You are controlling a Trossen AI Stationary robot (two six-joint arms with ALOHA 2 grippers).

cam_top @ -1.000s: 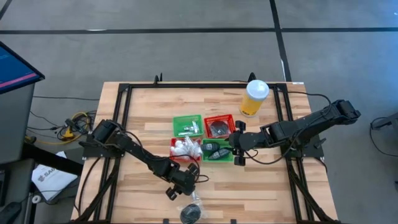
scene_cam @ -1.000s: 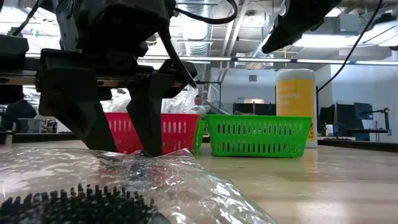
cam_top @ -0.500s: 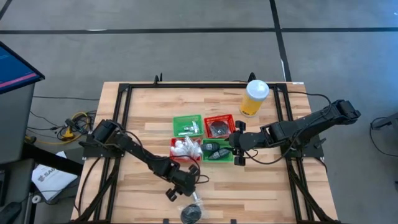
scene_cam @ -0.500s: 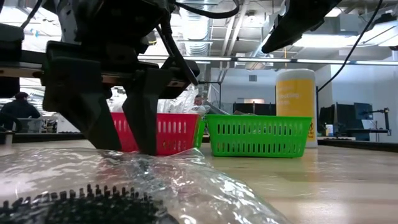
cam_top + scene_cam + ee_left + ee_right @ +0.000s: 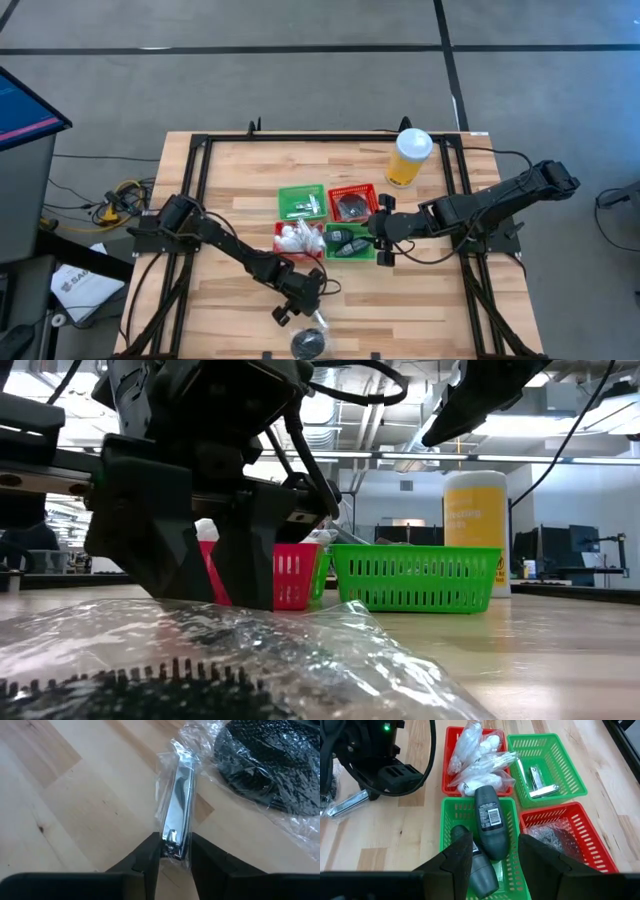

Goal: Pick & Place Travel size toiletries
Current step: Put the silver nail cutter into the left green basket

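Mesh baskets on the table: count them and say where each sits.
4, in a square cluster at mid-table: green basket back left, red basket back right, red basket front left, green basket front right.

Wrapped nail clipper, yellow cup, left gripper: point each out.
wrapped nail clipper (image 5: 177, 805), left wrist view, mid silvery body.
yellow cup (image 5: 405, 166), high view, yellow side.
left gripper (image 5: 175, 851), left wrist view, between fingertips, closed on the clipper's end.

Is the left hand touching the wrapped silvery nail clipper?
Touching: left wrist view shows the left hand with both fingers pressed against the wrapped silvery nail clipper.
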